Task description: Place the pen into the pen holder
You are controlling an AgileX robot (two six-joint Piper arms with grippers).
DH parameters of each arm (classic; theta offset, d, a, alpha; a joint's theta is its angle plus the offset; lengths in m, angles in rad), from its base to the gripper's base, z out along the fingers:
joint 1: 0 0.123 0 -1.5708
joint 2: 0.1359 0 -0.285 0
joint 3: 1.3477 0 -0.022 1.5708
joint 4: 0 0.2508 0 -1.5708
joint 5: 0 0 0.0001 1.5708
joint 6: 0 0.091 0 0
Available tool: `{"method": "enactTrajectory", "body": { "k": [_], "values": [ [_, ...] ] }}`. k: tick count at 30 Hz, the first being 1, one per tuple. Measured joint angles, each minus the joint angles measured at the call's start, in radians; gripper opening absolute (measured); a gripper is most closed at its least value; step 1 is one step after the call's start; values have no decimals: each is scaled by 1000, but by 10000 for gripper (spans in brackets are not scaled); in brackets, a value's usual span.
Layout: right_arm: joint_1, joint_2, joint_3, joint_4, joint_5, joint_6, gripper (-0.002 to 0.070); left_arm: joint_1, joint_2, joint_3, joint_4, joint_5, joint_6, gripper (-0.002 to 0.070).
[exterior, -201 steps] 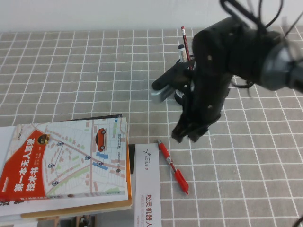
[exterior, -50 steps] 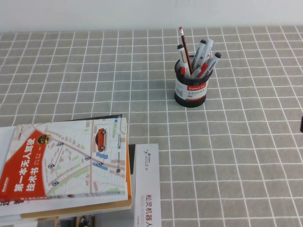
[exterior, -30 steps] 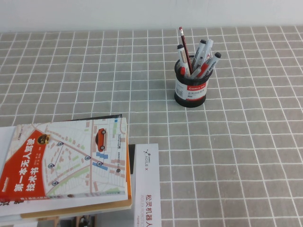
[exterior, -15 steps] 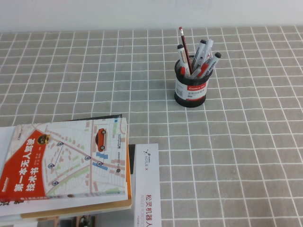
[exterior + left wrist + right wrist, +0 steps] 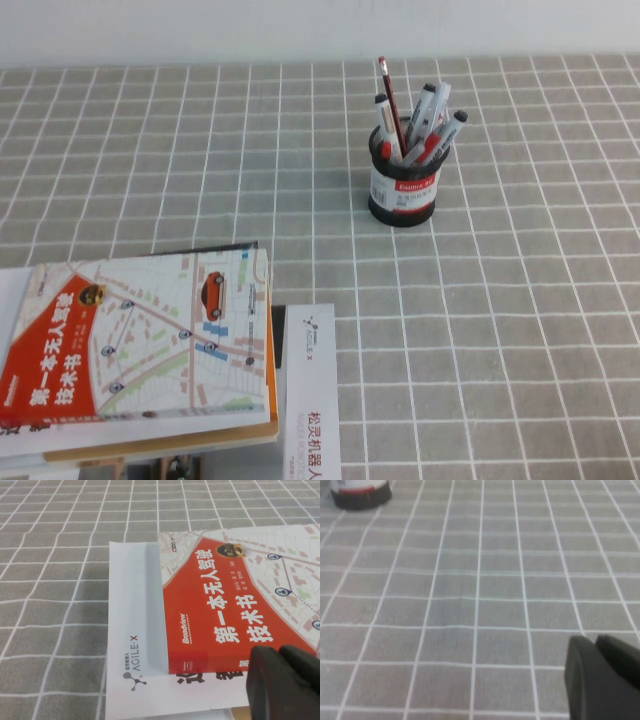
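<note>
Already in place, it seems: the pen holder [image 5: 403,186] stands upright on the far part of the table [image 5: 500,330], just right of centre, crowded with markers and a red pencil [image 5: 391,98]; no loose pen lies on the cloth in any view. Task judged finished.

Left pincer [image 5: 282,682] shows only in its own wrist view, hovering over the red book [image 5: 235,605] and the white booklet [image 5: 135,645] beneath it; its fingers look pressed together, gripping nothing. Right pincer [image 5: 602,672] hangs over bare checked cloth, well apart from the holder, likewise closed and empty.

Handling, as a judgement: pens are light, stiff, smooth-barrelled, apt to roll or slip; best pinched across the mid-barrel. The holder is small and probably light, so a sideways nudge could tip it.
</note>
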Motion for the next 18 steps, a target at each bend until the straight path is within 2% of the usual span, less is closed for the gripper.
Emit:
{"method": "enactTrajectory", "body": {
  "k": [18],
  "values": [
    [13,-2,7,-127,-40,0,-13,0,0,0,0,0,0,-3]
  ]
}}
